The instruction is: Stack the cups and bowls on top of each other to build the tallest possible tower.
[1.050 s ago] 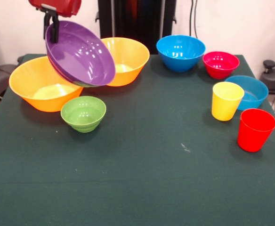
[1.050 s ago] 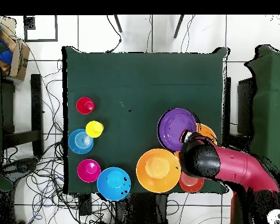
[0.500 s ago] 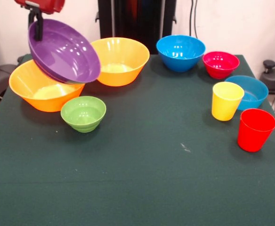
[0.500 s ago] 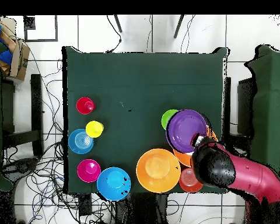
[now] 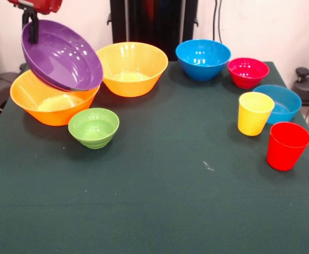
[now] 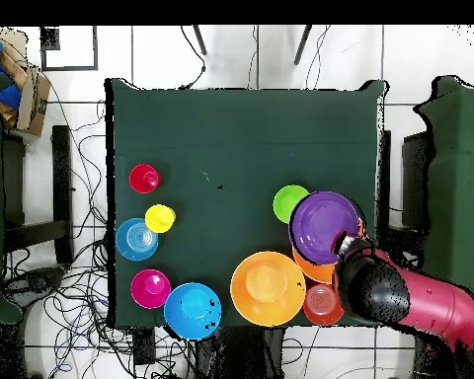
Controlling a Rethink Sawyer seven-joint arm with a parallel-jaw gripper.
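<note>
Sliding further over the orange bowl [image 5: 48, 103], the purple bowl [image 5: 62, 55] now hangs tilted above it, the gripper [image 5: 33, 33] clamped on its rim. My call: level it and centre over the orange bowl before letting go, or it tips.

Your gripper [image 5: 33, 33] sits at the top left corner of the front view, its dark fingers [image 5: 34, 29] pointing down and pinched on the rim of the purple bowl [image 5: 62, 55], which hangs tilted. From above, your red arm [image 6: 431, 305] reaches in from the right.
</note>
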